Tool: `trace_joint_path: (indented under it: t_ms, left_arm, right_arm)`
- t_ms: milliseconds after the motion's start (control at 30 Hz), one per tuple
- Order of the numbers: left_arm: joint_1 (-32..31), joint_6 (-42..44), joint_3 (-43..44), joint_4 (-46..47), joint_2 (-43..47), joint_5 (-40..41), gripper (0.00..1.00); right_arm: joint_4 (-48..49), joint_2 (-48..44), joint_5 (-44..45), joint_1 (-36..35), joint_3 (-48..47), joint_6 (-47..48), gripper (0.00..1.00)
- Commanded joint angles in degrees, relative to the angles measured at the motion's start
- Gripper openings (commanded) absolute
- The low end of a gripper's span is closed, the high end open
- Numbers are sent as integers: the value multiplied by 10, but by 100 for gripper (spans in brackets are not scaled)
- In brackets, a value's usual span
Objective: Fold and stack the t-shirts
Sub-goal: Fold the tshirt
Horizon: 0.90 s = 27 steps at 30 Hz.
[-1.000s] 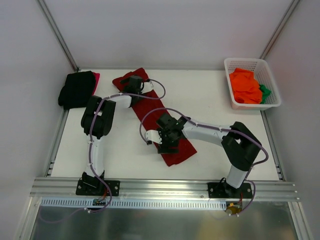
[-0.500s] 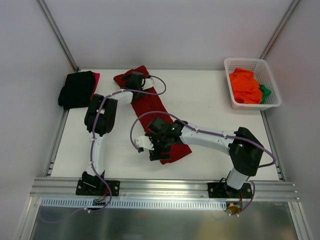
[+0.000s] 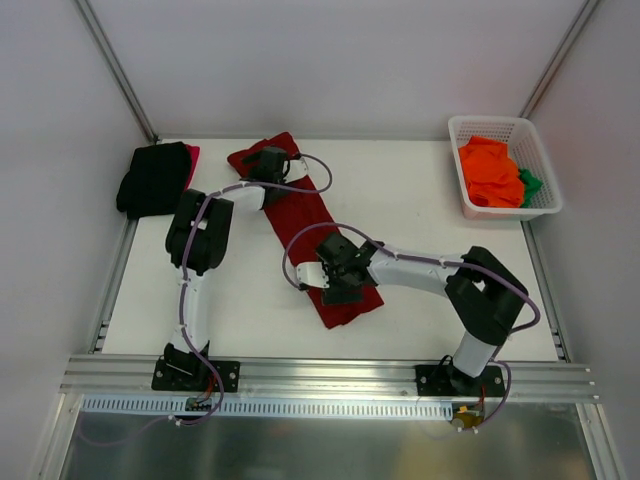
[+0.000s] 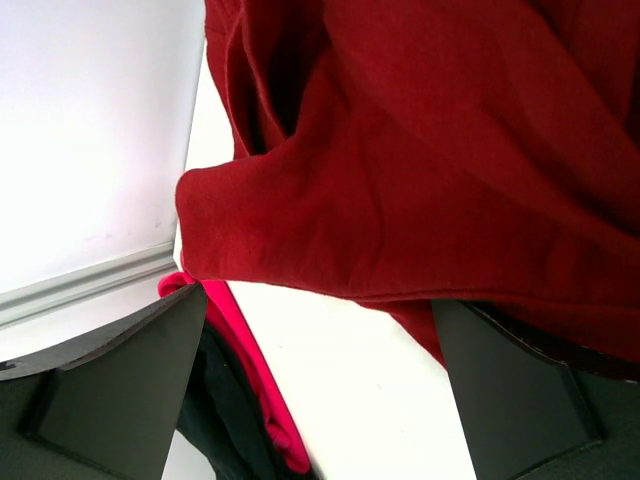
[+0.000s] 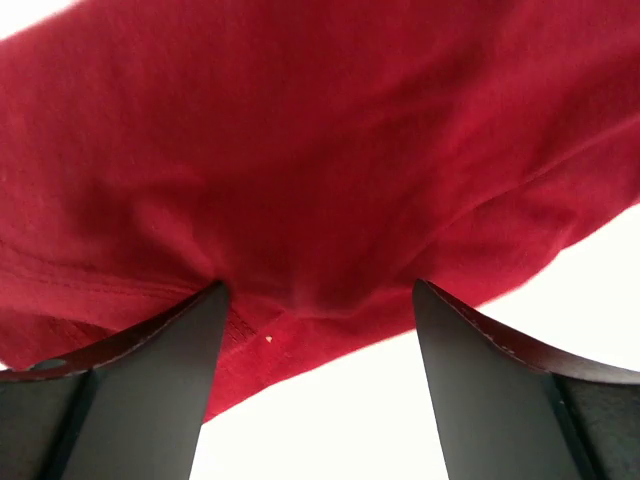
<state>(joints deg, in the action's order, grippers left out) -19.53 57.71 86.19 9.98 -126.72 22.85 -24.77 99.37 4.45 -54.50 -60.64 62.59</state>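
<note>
Overhead you get the whole layout. The dark red t-shirt (image 3: 298, 212) lies in a long diagonal strip across the middle of the surface (image 3: 420, 200), with the left gripper (image 3: 268, 163) at its far end and the right gripper (image 3: 335, 280) at its near end. That view won't show you the jaws though, the wrist cams do. On both, the two fingers stand wide apart, so neither gripper is pinching anything, with dark red cloth bunched right up at the fingertips. The left wrist cam also catches the folded pile close by: a bright red t-shirt (image 4: 250, 385) edge poking out with the black t-shirt (image 4: 215, 430) against it. From above, that pile sits in the far left corner, black on top, right at the side edge. The white basket (image 3: 490, 119) is in the far right corner, holding a crumpled orange t-shirt (image 3: 490, 172) with a bit of green t-shirt (image 3: 530, 185) wedged at its right wall. Lots of bare surface between the dark red shirt and the basket, and the shirt's near end stops short of the front edge.
</note>
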Motion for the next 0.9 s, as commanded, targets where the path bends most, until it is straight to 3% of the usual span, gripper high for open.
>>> trace_joint_path:
  t_ms: [0, 300, 633, 867]
  left_arm:
    - [-6, -21, -29, -44, 30, -21, 99]
    - [-9, -10, -35, -40, 34, -11, 99]
    - [-13, 0, -13, -40, 23, -4, 99]
    - [-28, -3, 7, -42, 18, -6, 99]
  right_arm:
    - [55, 48, 56, -5, 22, 25, 79]
    - [129, 101, 58, -115, 63, 91, 79]
    - [-27, 42, -136, -177, -76, -6, 80]
    - [-96, 25, -195, -181, -134, -55, 80]
